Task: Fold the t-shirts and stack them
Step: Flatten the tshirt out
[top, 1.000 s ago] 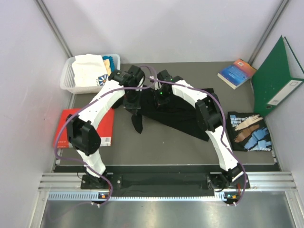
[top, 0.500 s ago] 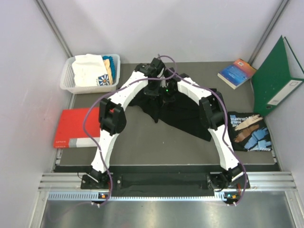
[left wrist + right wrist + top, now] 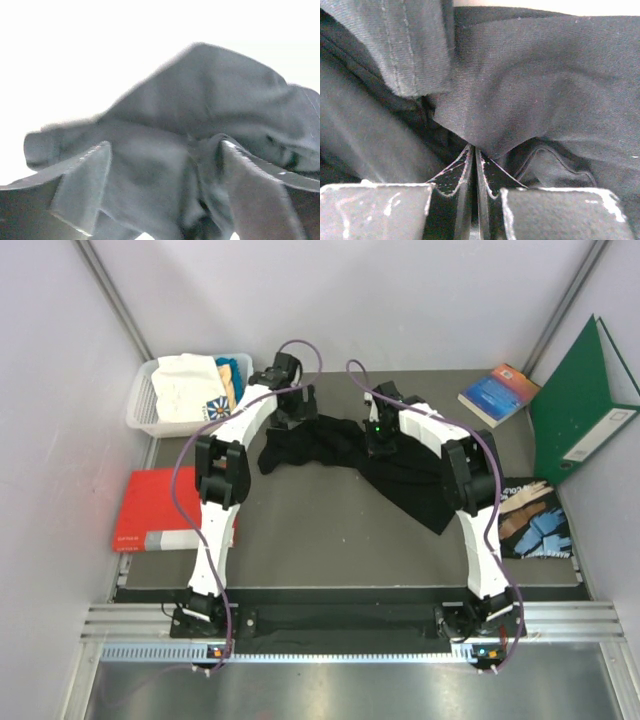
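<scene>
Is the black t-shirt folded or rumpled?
Rumpled, not folded: the black t-shirt lies in uneven creased bunches, a fold pinched by the right gripper.

Black t-shirt (image 3: 330, 445) was soft matt cloth, fine knit, creased, with stitched hems. The right gripper (image 3: 474, 150) had hard black fingers, faintly shiny and scuffed pale. Basket (image 3: 138, 405) was smooth white plastic. Table (image 3: 320, 540) showed matt grey. Front rail (image 3: 350, 620) was bare ribbed metal.

White arm links (image 3: 207, 550), black joints (image 3: 220, 472), looping purple cables (image 3: 299, 341).
</scene>
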### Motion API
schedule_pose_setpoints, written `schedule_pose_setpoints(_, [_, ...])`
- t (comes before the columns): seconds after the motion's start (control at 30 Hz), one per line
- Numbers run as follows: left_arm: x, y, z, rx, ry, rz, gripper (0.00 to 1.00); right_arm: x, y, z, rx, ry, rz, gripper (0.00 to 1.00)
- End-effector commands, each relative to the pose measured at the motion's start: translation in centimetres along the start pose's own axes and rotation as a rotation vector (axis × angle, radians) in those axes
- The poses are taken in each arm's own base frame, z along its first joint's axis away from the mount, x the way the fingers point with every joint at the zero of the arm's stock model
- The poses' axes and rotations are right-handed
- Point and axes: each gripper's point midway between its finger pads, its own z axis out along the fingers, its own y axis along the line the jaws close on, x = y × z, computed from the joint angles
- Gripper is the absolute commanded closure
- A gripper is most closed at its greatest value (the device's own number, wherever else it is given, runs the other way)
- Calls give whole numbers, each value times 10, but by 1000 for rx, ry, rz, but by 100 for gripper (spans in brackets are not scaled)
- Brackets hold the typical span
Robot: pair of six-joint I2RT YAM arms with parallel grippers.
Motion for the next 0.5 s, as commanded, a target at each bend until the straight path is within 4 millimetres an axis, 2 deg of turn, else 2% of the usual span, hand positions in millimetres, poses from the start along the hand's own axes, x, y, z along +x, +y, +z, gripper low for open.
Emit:
schedule_pose_setpoints(0.0, [-31, -32, -5, 205, -83, -22, 1, 22, -46, 2, 157, 74, -34, 94])
schedule_pose_setpoints(0.03, [-26, -36, -6, 221, -80, -10, 1, 23, -44, 4, 150, 79, -36, 94])
schedule_pose_setpoints(0.07, [-22, -48, -13, 245, -90, 21, 1, 25, -45, 5, 149, 87, -33, 93])
schedule_pose_setpoints(0.1, [-30, -58, -40, 267, -139, 42, 1, 26, -45, 7, 149, 92, -34, 94])
schedule_pose_setpoints(0.13, [-29, -64, -50, 282, -157, 54, 1, 27, -43, 8, 144, 93, -35, 94])
schedule_pose_setpoints(0.17, [-12, -69, -48, 292, -135, 67, 1, 26, -44, 9, 142, 93, -34, 94])
schedule_pose_setpoints(0.2, [-13, -79, -67, 326, -153, 78, 1, 27, -43, 10, 142, 95, -30, 94])
schedule_pose_setpoints(0.23, [-8, -85, -74, 339, -149, 92, 1, 26, -42, 10, 138, 92, -30, 93])
schedule_pose_setpoints(0.27, [8, -95, -75, 342, -119, 118, 1, 26, -42, 11, 137, 96, -28, 93])
schedule_pose_setpoints(0.33, [23, -114, -84, 356, -110, 187, 1, 26, -41, 14, 135, 100, -29, 93])
schedule_pose_setpoints(0.47, [48, -131, -82, 348, -78, 247, 1, 28, -42, 20, 129, 118, -26, 93])
